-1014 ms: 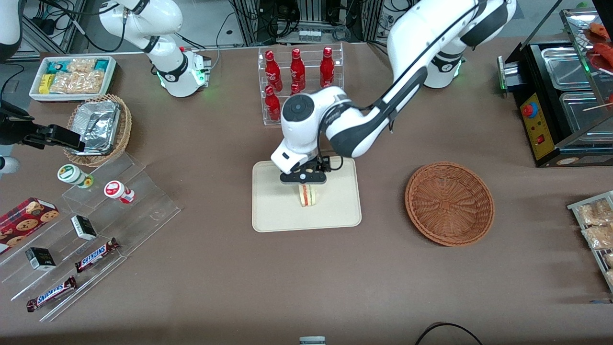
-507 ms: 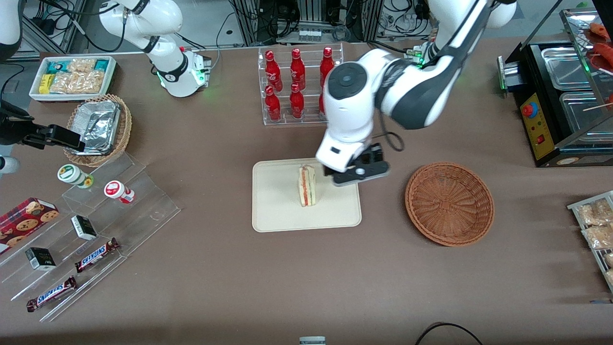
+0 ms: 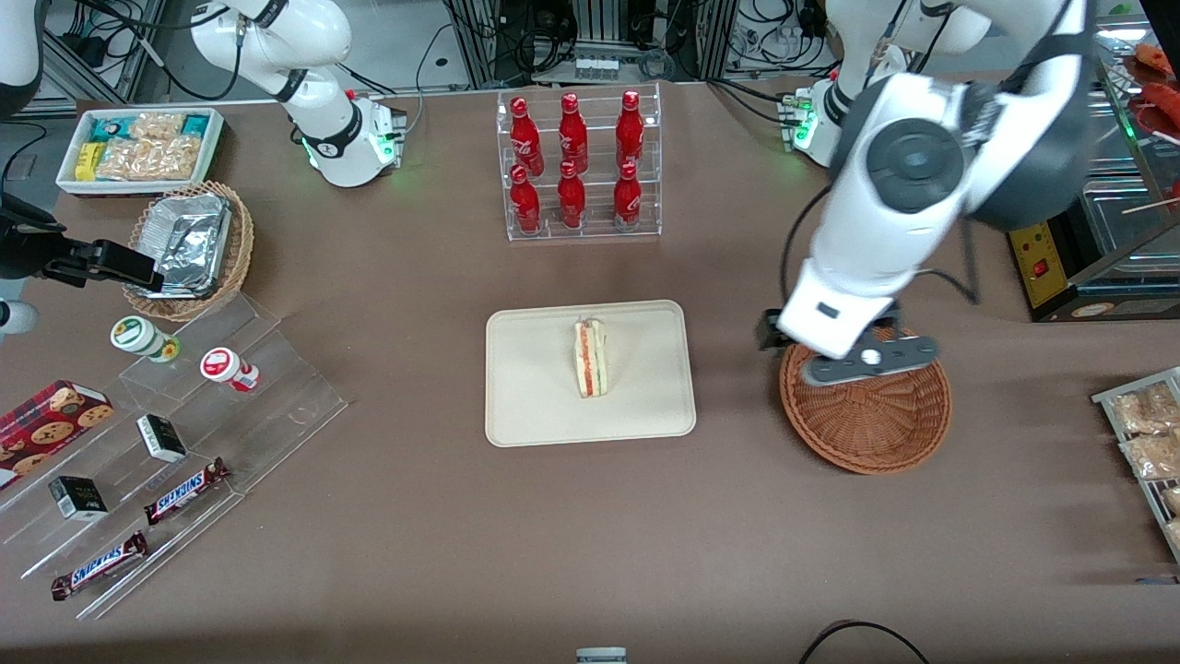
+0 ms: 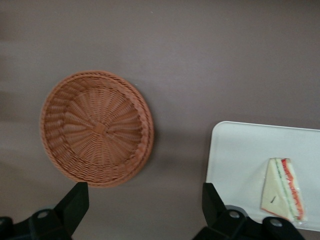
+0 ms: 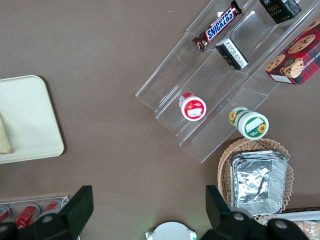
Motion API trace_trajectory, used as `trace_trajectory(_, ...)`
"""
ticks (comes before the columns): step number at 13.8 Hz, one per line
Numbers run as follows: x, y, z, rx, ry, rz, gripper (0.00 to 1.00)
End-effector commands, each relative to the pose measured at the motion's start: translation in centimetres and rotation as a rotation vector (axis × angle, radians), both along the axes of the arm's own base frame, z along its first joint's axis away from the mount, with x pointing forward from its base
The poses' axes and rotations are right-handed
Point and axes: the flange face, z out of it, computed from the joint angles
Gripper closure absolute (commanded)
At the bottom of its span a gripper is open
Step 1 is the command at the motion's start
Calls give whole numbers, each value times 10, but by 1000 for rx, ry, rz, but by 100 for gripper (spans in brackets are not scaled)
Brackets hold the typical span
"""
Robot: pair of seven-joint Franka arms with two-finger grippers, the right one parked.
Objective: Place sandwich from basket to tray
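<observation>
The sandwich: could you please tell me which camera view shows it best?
The front view: the whole sandwich stands unobstructed on the tray. The left wrist view shows it whole near the open gripper; the right wrist view catches only a cut-off sliver.

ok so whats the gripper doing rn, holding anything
Gripper: open and empty, above the basket. The sandwich sits on the tray.

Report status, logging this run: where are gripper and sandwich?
Gripper open, empty, above basket. Sandwich standing on tray. Nothing in the way.
</observation>
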Motion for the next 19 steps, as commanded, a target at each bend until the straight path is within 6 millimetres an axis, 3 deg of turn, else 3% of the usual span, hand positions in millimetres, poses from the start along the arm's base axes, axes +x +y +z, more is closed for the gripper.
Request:
trace_trajectory(1,-12,45,16,-31,37,-56,0)
trace_trajectory(3,-12,83,25,-33,48,-99,0)
trace_trajectory(9,-23,146,42,-50,58,-122,0)
trace_trajectory(14,-26,153,42,-53,73,-129,0)
trace_trajectory(16,-23,175,43,-61,73,-94,0)
trace_trajectory(19,-18,181,43,-78,65,-115,0)
